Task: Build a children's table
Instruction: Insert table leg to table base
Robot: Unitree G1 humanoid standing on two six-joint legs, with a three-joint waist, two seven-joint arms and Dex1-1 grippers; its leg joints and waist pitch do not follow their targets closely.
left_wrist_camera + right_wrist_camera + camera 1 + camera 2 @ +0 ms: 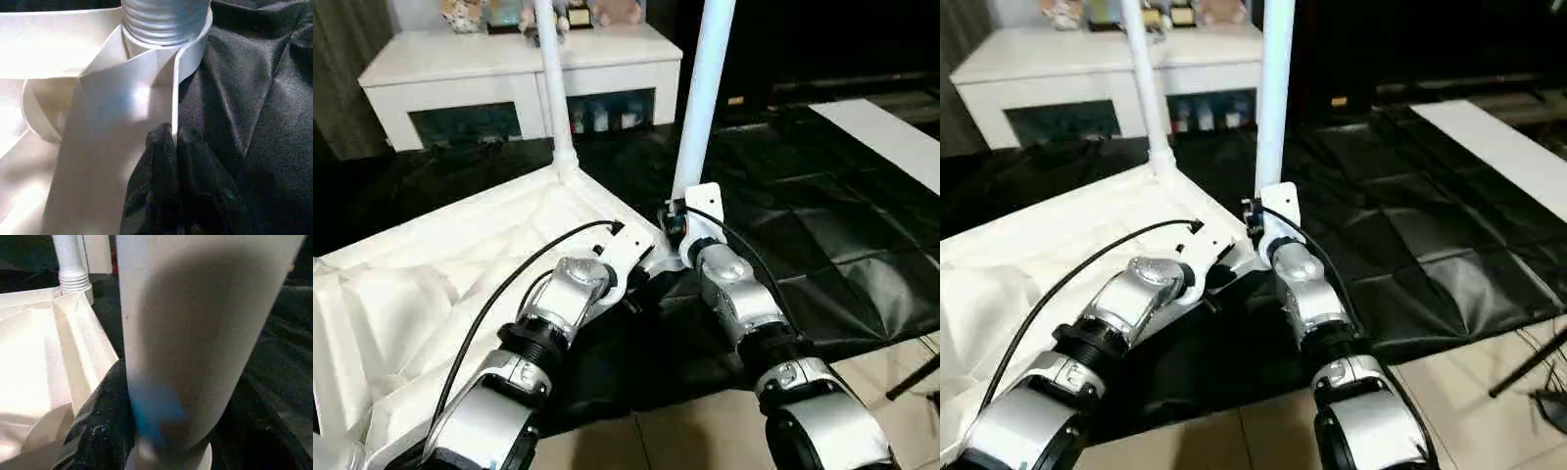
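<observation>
1. Lying upside down on the black sheet (822, 225), the children's table (431, 264) shows us its ribbed underside, and we count two legs standing upright from it.
2. We see the far leg (551, 69) seated in its round corner socket, with ridged rings at its base in the right wrist view.
3. We see the near leg (703, 98) rising at the corner closest to our two arms; the left wrist view shows its ringed foot sitting in the socket (195, 54).
4. Our right gripper (677, 217) has its two black fingers (105, 426) around the bottom of that near leg, grasping it just above the socket.
5. Our left gripper (175, 142) has its fingers clenched together on the thin white edge of the table top, just beside the same socket.
6. We count two silver forearms reaching in from the bottom edge, each trailing one black cable.
7. Beyond the sheet we see one white cabinet (509, 73) with dark glass doors, some small figures along its top, and one flat white board (891, 132) lying to the right.
8. Pale floor tiles (695, 431) show at the near edge of the sheet.
</observation>
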